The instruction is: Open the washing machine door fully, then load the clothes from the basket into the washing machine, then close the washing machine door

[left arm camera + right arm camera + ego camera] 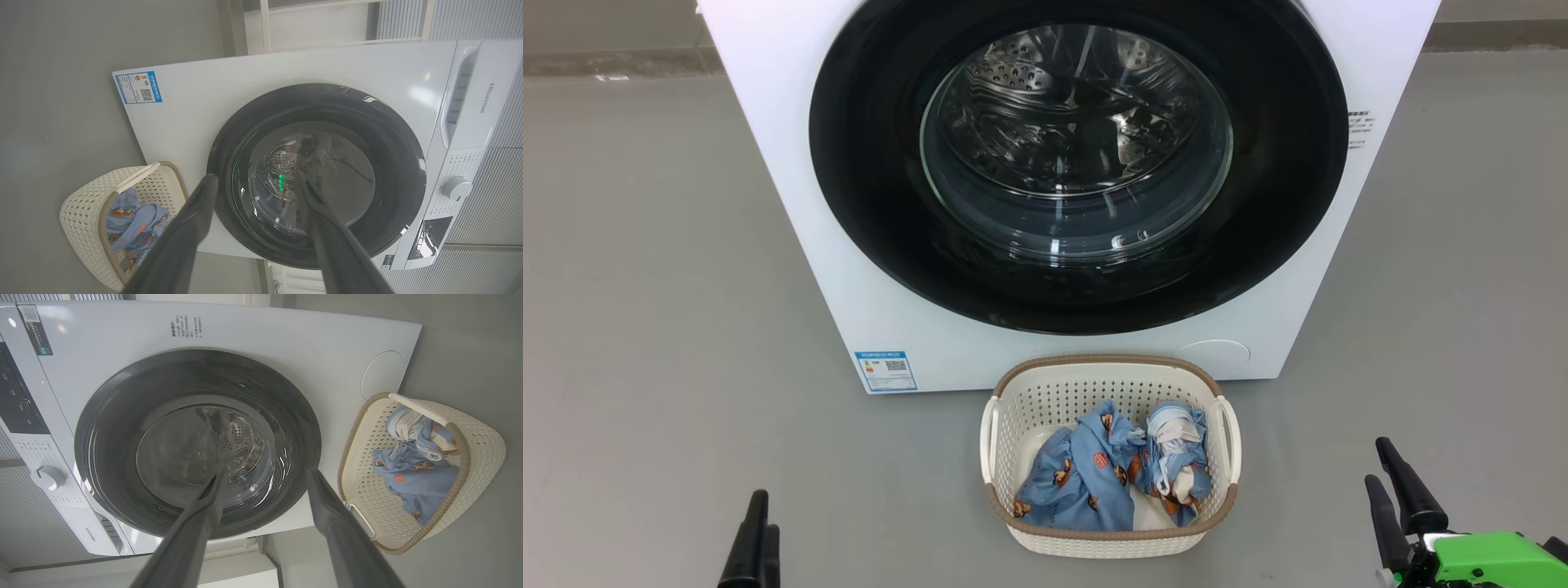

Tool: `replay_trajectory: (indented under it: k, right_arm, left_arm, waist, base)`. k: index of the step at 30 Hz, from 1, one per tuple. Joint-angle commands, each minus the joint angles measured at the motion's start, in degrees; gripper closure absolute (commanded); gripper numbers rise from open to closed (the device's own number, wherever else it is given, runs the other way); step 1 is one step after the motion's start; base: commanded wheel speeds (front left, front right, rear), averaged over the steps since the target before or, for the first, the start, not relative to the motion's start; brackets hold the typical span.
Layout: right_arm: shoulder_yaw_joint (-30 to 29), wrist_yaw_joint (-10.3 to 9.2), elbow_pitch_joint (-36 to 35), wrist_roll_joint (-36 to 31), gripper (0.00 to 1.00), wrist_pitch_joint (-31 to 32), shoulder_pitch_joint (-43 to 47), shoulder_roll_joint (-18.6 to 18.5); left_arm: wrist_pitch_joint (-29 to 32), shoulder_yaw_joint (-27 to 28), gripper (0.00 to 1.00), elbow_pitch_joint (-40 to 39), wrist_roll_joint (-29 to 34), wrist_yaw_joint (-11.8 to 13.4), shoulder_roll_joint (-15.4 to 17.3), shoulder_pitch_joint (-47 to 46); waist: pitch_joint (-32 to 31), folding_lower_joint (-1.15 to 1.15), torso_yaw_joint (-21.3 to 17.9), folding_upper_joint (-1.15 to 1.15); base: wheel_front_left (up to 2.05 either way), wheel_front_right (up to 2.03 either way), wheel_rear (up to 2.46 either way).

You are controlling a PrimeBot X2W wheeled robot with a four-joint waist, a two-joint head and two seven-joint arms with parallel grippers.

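The white washing machine [792, 204] stands ahead, and its round washing machine door [866, 163], a black ring around a glass bowl, lies flat against the front. Before it on the floor sits the cream basket [1107, 361] holding the clothes, one light-blue bear-print garment [1086, 478] on the left and a second [1176, 457] on the right. My left gripper [764, 510] is low at the left, open and empty, well short of the basket. My right gripper [1378, 461] is low at the right, also open and empty. The left wrist view has the left gripper [256, 177] facing the door [392, 134]; the right wrist view has the right gripper [266, 471] facing the door [106, 416].
Grey floor spreads on both sides of the machine. A blue label [885, 371] and a round service flap [1213, 353] mark the machine's lower front. The control panel with its dial [457, 188] runs along the machine's top.
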Motion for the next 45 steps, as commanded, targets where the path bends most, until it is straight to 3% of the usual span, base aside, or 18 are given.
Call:
replay_trajectory:
  k: [1, 45]
  right_arm:
    - [0.4, 0.05, -1.7, -1.6, 0.00, -0.6, -2.0, -1.2]
    - [9.2, 0.17, -3.6, -28.7, 0.00, -7.9, -4.3, -6.9]
  left_arm:
    - [-0.5, 0.0, 0.00, -2.2, 1.1, -0.1, 1.1, -1.3]
    - [-7.8, -1.6, 0.00, -4.8, 28.2, -0.2, 2.9, -1.1]
  waist:
    - [0.0, -0.01, 0.0, 0.00]
    - [0.1, -0.01, 0.4, 0.00]
  base:
    - [0.00, 0.00, 0.00]
    - [0.00, 0.00, 0.00]
